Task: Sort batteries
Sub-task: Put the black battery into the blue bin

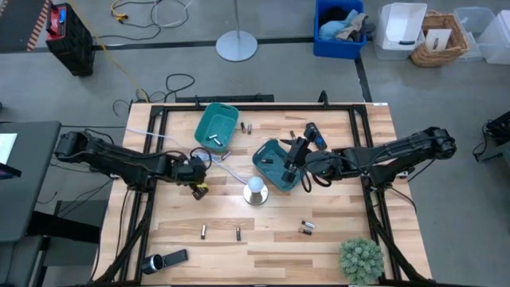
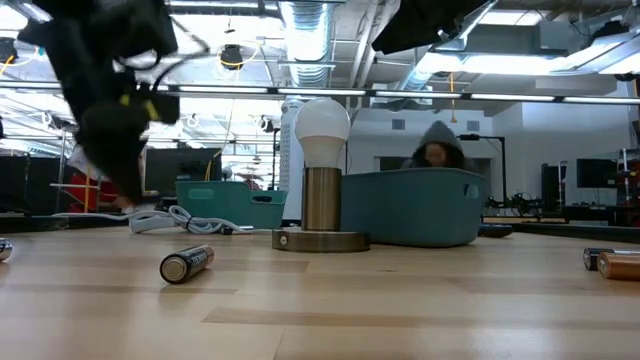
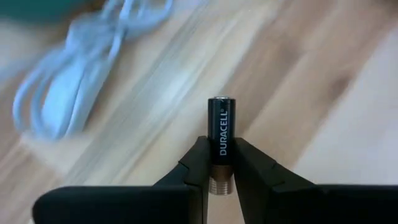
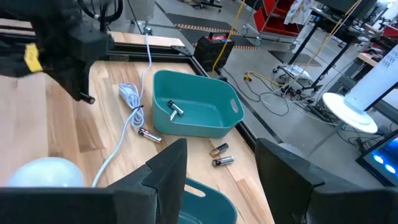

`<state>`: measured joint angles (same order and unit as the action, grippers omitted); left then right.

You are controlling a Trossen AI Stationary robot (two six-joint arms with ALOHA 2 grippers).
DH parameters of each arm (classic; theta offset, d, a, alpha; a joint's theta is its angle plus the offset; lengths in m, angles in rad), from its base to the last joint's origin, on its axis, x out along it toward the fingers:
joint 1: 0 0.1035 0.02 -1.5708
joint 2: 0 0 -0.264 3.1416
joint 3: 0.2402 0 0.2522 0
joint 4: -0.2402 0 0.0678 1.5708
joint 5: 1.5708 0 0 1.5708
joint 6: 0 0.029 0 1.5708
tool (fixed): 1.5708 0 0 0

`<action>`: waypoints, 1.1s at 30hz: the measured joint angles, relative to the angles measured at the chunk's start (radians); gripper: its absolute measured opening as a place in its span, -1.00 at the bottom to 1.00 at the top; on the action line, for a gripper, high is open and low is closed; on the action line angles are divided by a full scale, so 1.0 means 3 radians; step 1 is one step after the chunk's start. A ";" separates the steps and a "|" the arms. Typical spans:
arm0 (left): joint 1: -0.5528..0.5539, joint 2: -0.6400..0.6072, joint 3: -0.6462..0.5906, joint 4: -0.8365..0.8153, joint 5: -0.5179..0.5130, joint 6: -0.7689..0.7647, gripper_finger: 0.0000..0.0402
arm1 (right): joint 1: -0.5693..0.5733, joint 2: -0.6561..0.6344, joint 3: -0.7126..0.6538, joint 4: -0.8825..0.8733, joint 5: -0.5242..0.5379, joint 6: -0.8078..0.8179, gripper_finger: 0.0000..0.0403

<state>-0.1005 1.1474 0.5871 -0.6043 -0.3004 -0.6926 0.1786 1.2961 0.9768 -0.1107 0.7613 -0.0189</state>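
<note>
A Duracell battery (image 3: 222, 134) stands gripped by its lower end between the fingers of the left claw (image 3: 222, 180), held above the wooden surface (image 1: 271, 239) near its left-hand middle, close to a white cable (image 3: 68, 99) and the far teal bin (image 1: 217, 126), which holds other batteries (image 4: 174, 111). More batteries lie loose toward the near edge (image 1: 204, 232), and a pair sits just to the right of that bin (image 4: 220, 155). The right claw (image 4: 221, 180) hangs with its fingers partly open and holding nothing over the second teal bin (image 1: 275, 165) at the centre, beside a lamp (image 2: 321, 175).

arms (image 1: 119, 163): dark, jointed | fingers (image 3: 193, 168): black, tapered | left wrist: yellow tag, seemingly
</note>
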 joint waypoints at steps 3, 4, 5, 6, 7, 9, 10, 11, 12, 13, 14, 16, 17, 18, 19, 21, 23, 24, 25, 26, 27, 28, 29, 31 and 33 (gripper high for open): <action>-0.0021 -0.0144 0.0077 0.0145 -0.0131 0.0170 -0.78 | -0.0015 0.0000 0.0000 0.0036 0.0000 0.0001 0.04; -0.0020 -0.0188 0.0096 0.0246 -0.0168 0.0245 -0.78 | -0.0012 0.0000 0.0000 0.0048 0.0001 -0.0001 0.04; -0.0021 -0.0222 0.0111 0.0395 -0.0184 0.0329 -0.78 | -0.0012 0.0000 0.0000 0.0065 0.0001 -0.0009 0.04; -0.0019 -0.0248 0.0119 0.0558 -0.0192 0.0422 -0.78 | -0.0012 0.0000 0.0000 0.0082 0.0001 -0.0016 0.04; -0.0013 -0.0259 0.0124 0.0734 -0.0197 0.0527 -0.78 | -0.0012 0.0000 0.0000 0.0100 0.0001 -0.0026 0.04; 0.0009 -0.0257 0.0125 0.1122 -0.0172 0.0740 -0.78 | -0.0012 0.0000 0.0000 0.0136 0.0001 -0.0042 0.04; 0.0027 -0.0246 0.0125 0.1298 -0.0141 0.0844 -0.78 | -0.0012 0.0000 0.0000 0.0143 0.0000 -0.0047 0.04; 0.0050 -0.0218 0.0125 0.1486 -0.0134 0.0933 -0.78 | -0.0012 0.0000 0.0000 0.0148 0.0000 -0.0051 0.04; 0.0080 -0.0188 0.0129 0.1663 -0.0125 0.1012 -0.78 | -0.0012 0.0000 0.0000 0.0152 0.0000 -0.0051 0.04; 0.0120 -0.0150 0.0129 0.1807 -0.0117 0.1079 -0.78 | -0.0012 0.0000 0.0000 0.0154 0.0000 -0.0051 0.04; 0.0165 -0.0110 0.0129 0.1940 -0.0085 0.1135 -0.78 | -0.0012 -0.0001 0.0002 0.0151 0.0000 -0.0052 0.04; 0.0280 -0.0006 0.0129 0.2277 0.0015 0.1235 -0.78 | -0.0012 -0.0001 0.0036 0.0142 0.0000 -0.0054 0.04; 0.0340 0.0053 0.0134 0.2428 0.0086 0.1276 -0.78 | -0.0012 -0.0001 0.0056 0.0145 0.0000 -0.0069 0.04; 0.0405 0.0115 0.0145 0.2510 0.0144 0.1305 -0.78 | -0.0009 -0.0001 0.0078 0.0147 0.0000 -0.0086 0.04; 0.0471 0.0195 0.0182 0.2549 0.0182 0.1330 -0.78 | -0.0001 -0.0003 0.0100 0.0157 0.0001 -0.0106 0.04; 0.0595 0.0373 0.0307 0.2624 0.0292 0.1401 -0.78 | 0.0020 -0.0004 0.0146 0.0152 0.0000 -0.0137 0.04; 0.0689 0.0571 0.0479 0.2625 0.0362 0.1487 -0.78 | 0.0042 -0.0004 0.0189 0.0151 0.0000 -0.0198 0.04; 0.0724 0.0673 0.0579 0.2647 0.0381 0.1536 -0.78 | 0.0052 -0.0004 0.0209 0.0153 0.0000 -0.0234 0.04; 0.0757 0.0787 0.0677 0.2653 0.0396 0.1591 -0.78 | 0.0068 -0.0004 0.0228 0.0148 0.0000 -0.0290 0.04; 0.0792 0.0893 0.0771 0.2636 0.0444 0.1648 -0.78 | 0.0079 -0.0006 0.0250 0.0147 0.0000 -0.0341 0.04; 0.0824 0.1003 0.0863 0.2623 0.0507 0.1684 -0.78 | 0.0084 -0.0025 0.0261 0.0148 0.0000 -0.0390 0.04; 0.0854 0.1104 0.0955 0.2630 0.0577 0.1706 -0.78 | 0.0085 -0.0047 0.0273 0.0132 0.0000 -0.0418 0.04; 0.0877 0.1195 0.1038 0.2634 0.0656 0.1711 -0.78 | 0.0085 -0.0070 0.0294 0.0136 0.0001 -0.0427 0.04; 0.0915 0.1386 0.1195 0.2643 0.0788 0.1742 -0.78 | 0.0097 -0.0174 0.0306 0.0143 0.0001 -0.0420 0.04; 0.0929 0.1560 0.1306 0.2646 0.0869 0.1797 -0.78 | 0.0122 -0.0281 0.0305 0.0135 0.0007 -0.0410 0.04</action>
<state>0.1783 1.6155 0.9789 0.1894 -0.0397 -0.1535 0.2152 1.2117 1.0683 -0.0702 0.7632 -0.1420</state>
